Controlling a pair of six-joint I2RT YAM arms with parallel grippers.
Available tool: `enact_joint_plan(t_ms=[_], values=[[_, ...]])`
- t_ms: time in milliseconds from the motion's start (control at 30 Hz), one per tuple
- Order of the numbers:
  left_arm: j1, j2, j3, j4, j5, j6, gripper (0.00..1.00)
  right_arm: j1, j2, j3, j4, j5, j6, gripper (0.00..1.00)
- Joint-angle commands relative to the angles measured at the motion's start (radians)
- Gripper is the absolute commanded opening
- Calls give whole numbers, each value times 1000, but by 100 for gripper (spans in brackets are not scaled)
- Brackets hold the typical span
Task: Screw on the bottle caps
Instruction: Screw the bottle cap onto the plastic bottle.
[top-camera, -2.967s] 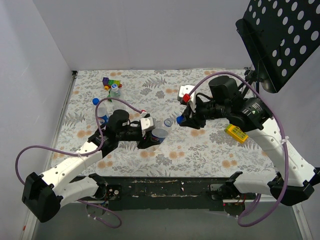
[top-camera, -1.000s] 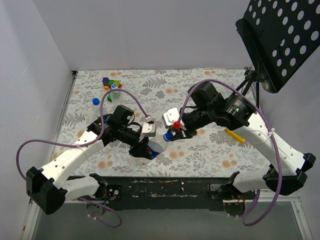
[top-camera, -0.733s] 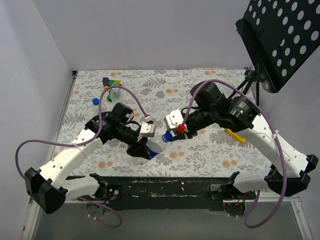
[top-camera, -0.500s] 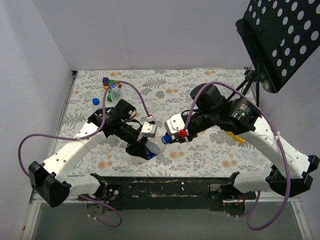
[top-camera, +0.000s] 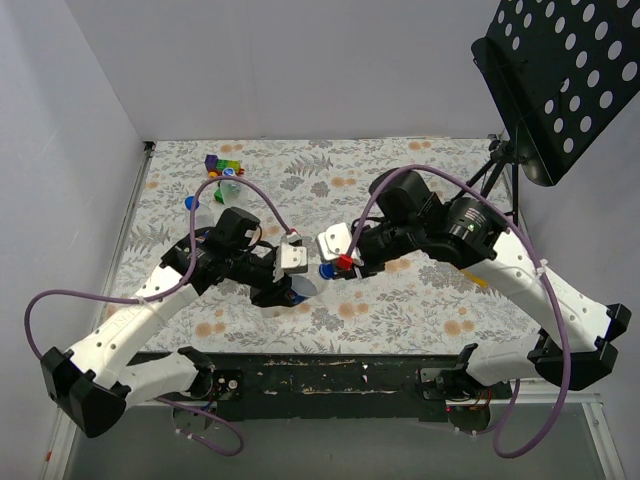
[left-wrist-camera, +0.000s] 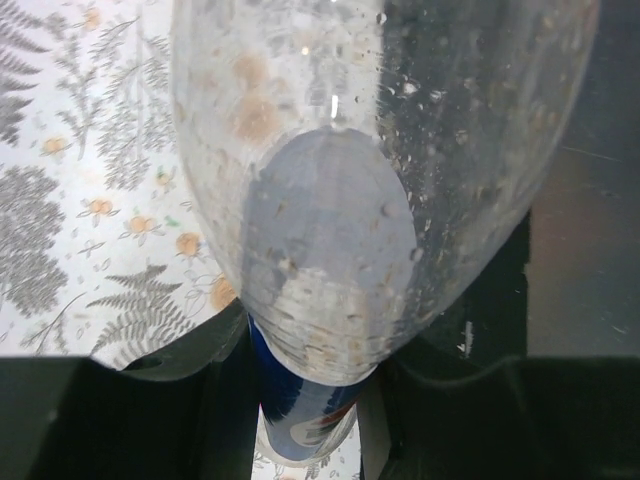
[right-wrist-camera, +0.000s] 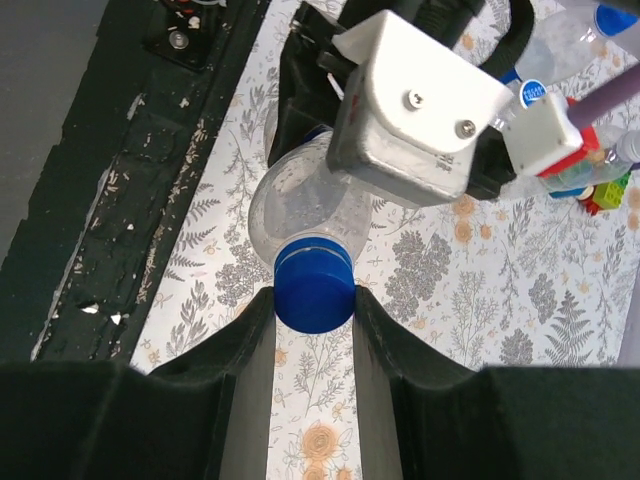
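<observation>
A clear bottle with a blue Pepsi label lies tilted above the table, and my left gripper is shut on its body. In the top view that bottle shows only between the two wrists, with my left gripper around it. Its neck points at the right arm. A blue bottle cap sits on the neck of the bottle, and my right gripper is shut on the cap's sides. From above, the right gripper meets the bottle's mouth near the table's front middle.
More bottles, a loose blue cap and coloured toy blocks lie at the back left of the floral table. A yellow object peeks from under the right arm. A black music stand overhangs the right side.
The right wrist has turned and shifted slightly left while staying on the cap. The left arm has moved the bottle a little towards the front edge. Both grips are unchanged.
</observation>
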Motion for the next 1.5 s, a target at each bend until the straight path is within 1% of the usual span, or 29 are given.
enact_joint_plan(t_ms=[0,133,267,300,433,533,633,767,867,967,1033,1100,1167,1233,1333,1367,1433,1467], values=[[-8,-95,-13,415,3,-128,25,31,93,-17,3,47,161,12],[-8,-130,-73,524,-55,-145,26,31,127,14,6,75,296,9],[-12,-173,-161,701,-83,-198,27,30,135,17,38,90,402,4],[-12,-180,-183,740,-97,-206,27,28,135,19,54,110,442,1],[-22,-192,-257,881,-178,-267,28,16,147,49,80,205,630,1],[-49,-190,-306,1007,-273,-309,29,11,162,71,77,334,779,1],[-100,-186,-346,1109,-403,-329,29,8,193,111,20,461,923,1],[-196,-170,-405,1248,-622,-320,29,7,219,147,-32,570,1086,1],[-258,-148,-447,1314,-773,-318,28,7,228,164,-49,627,1141,1],[-261,-129,-467,1338,-836,-352,28,7,231,196,-64,676,1139,1],[-262,-115,-468,1334,-847,-366,27,5,230,221,-63,681,1126,9],[-261,-98,-464,1314,-842,-402,27,5,217,244,-37,678,1096,19],[-255,-86,-464,1288,-816,-433,27,5,194,253,-5,667,1051,40],[-230,-83,-468,1271,-780,-474,27,5,162,256,23,666,1025,54],[-181,-71,-462,1251,-735,-540,27,-4,122,270,43,612,982,66],[-168,-68,-456,1248,-680,-556,27,-12,112,276,46,578,964,69],[-128,-59,-444,1248,-617,-599,27,-39,86,272,57,518,925,73],[-111,-58,-441,1249,-580,-620,28,-62,72,261,65,447,905,73]])
